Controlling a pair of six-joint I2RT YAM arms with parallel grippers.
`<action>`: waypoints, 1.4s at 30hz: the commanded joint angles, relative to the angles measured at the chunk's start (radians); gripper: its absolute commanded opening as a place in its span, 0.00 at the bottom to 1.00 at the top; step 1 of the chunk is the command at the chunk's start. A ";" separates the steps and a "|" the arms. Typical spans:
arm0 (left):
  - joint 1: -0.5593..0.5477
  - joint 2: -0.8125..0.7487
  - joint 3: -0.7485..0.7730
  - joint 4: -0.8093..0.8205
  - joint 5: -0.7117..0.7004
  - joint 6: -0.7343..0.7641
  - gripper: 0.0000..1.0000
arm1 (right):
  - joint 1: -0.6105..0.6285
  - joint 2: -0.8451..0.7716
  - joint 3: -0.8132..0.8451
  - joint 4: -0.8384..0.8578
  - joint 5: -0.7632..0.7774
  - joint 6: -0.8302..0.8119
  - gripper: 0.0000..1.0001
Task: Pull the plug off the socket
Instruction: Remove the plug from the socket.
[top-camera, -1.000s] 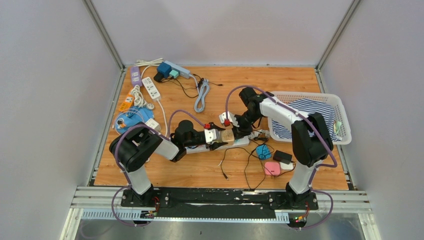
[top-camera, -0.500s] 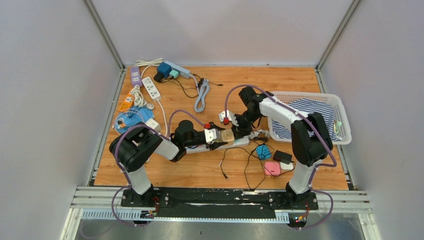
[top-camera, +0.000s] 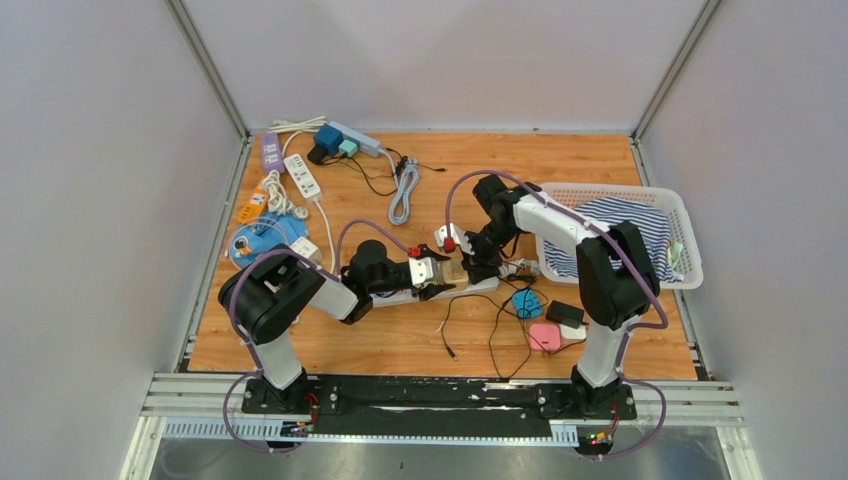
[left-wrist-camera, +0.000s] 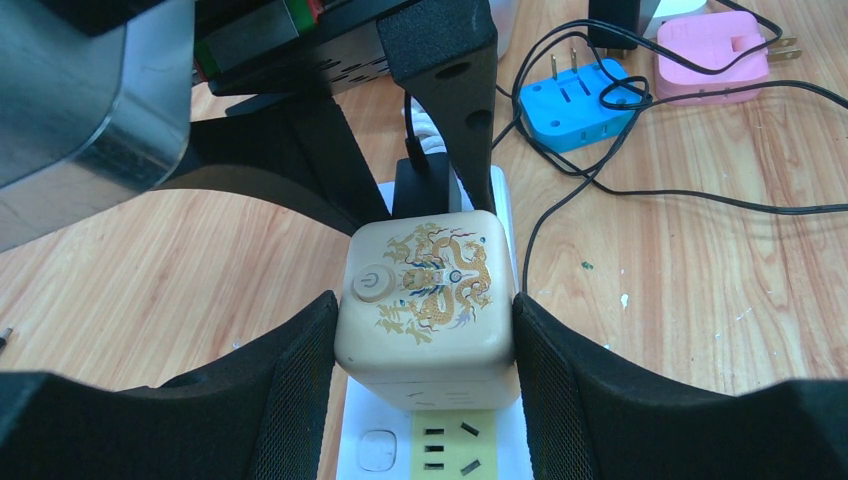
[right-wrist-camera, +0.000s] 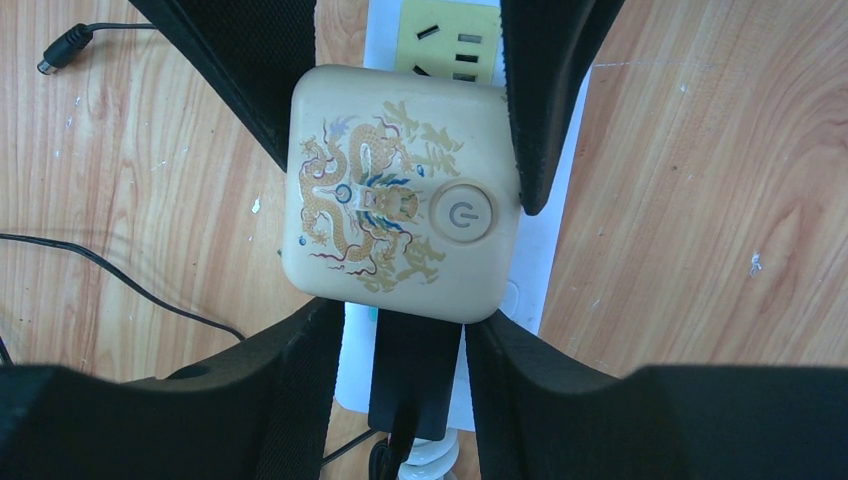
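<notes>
A cream cube plug (left-wrist-camera: 425, 295) with a gold dragon print sits in the white power strip (left-wrist-camera: 440, 455). My left gripper (left-wrist-camera: 425, 310) is shut on it, one pad against each side. It also shows in the top view (top-camera: 455, 271). A black plug (right-wrist-camera: 415, 375) with a black cable sits in the same strip right behind the cube. My right gripper (right-wrist-camera: 405, 340) straddles this black plug from the far side. It is open, with a gap at the left pad and the right pad almost touching. In the top view both grippers, left (top-camera: 440, 272) and right (top-camera: 478, 260), meet over the strip (top-camera: 480, 285).
A blue adapter (left-wrist-camera: 580, 100), a pink adapter (left-wrist-camera: 710, 65) and loose black cables (left-wrist-camera: 650, 190) lie on the wood just right of the strip. A white basket (top-camera: 672, 200) with striped cloth stands at the right. Several power strips (top-camera: 300, 175) lie at the back left.
My right gripper has shifted slightly left and closer over the black plug. The left gripper and the cube plug have not moved.
</notes>
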 joint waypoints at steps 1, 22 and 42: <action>-0.007 0.022 -0.009 -0.104 -0.061 0.046 0.05 | 0.022 -0.002 0.002 -0.107 -0.033 -0.006 0.49; -0.006 0.020 -0.014 -0.090 -0.057 0.042 0.06 | 0.003 -0.044 -0.009 -0.111 0.046 0.017 0.57; -0.005 0.017 -0.020 -0.082 -0.055 0.041 0.06 | -0.016 -0.020 -0.027 -0.043 0.106 0.075 0.33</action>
